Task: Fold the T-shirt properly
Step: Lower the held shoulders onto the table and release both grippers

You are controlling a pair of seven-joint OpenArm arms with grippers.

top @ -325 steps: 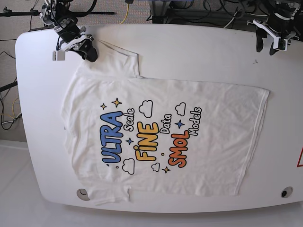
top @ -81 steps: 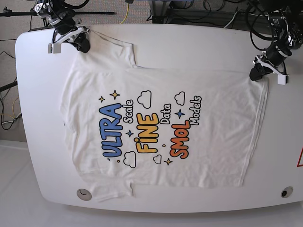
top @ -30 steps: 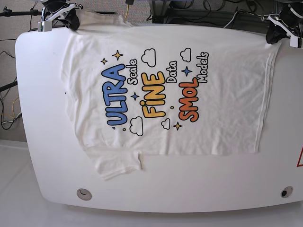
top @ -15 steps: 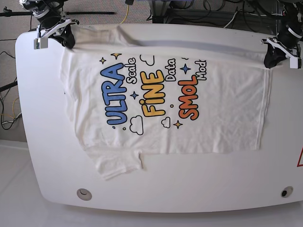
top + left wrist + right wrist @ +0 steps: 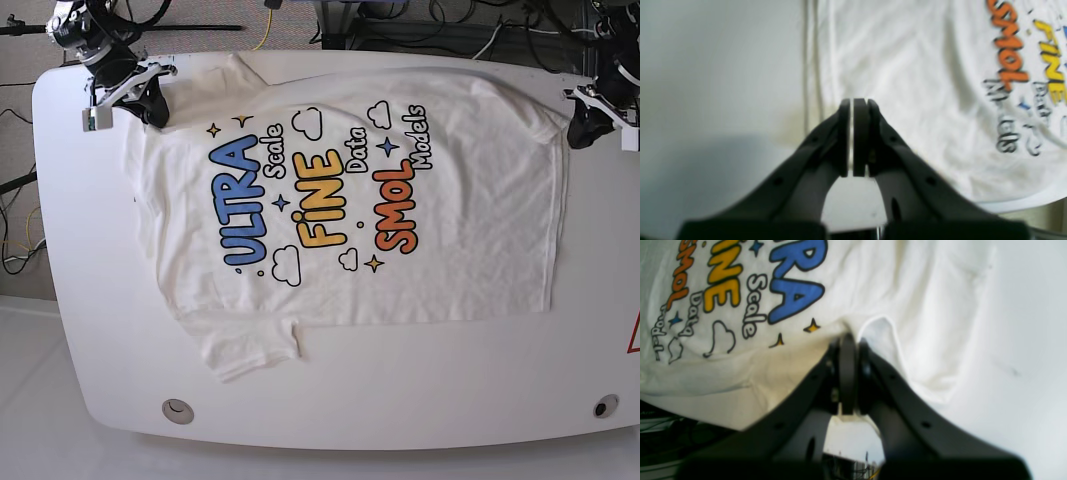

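- T-shirt (image 5: 350, 200) lies spread print-up across the upper middle of the white bench (image 5: 420, 400) in the base view; one sleeve points to the lower left, far edge runs along the bench's top rim.
- Bench: white, rounded corners, a round grommet at lower left (image 5: 177, 410) and another at lower right (image 5: 604, 406); red triangle mark (image 5: 634, 335) at the right edge.
- Room: pale floor at left, dark cables and stands along the top of the frame.
- Writing readable: blue "ULTRA", yellow "FINE", orange "SMOL", small outlined "Scale", "Data", "Models"; clouds and stars around.
- Right claw (image 5: 150, 97), upper left of the base view, clenched on the shirt's shoulder area; right wrist view shows the cloth pinched at the tips (image 5: 847, 340).
- Left claw (image 5: 585, 125), upper right of the base view, clenched empty just beside the shirt's hem corner; left wrist view shows the tips (image 5: 855, 103) pressed together with a thin white sliver between them.
- Versus half a second ago: the top fold has opened, "Models" and the upper clouds are fully visible again; the left claw sits further right.
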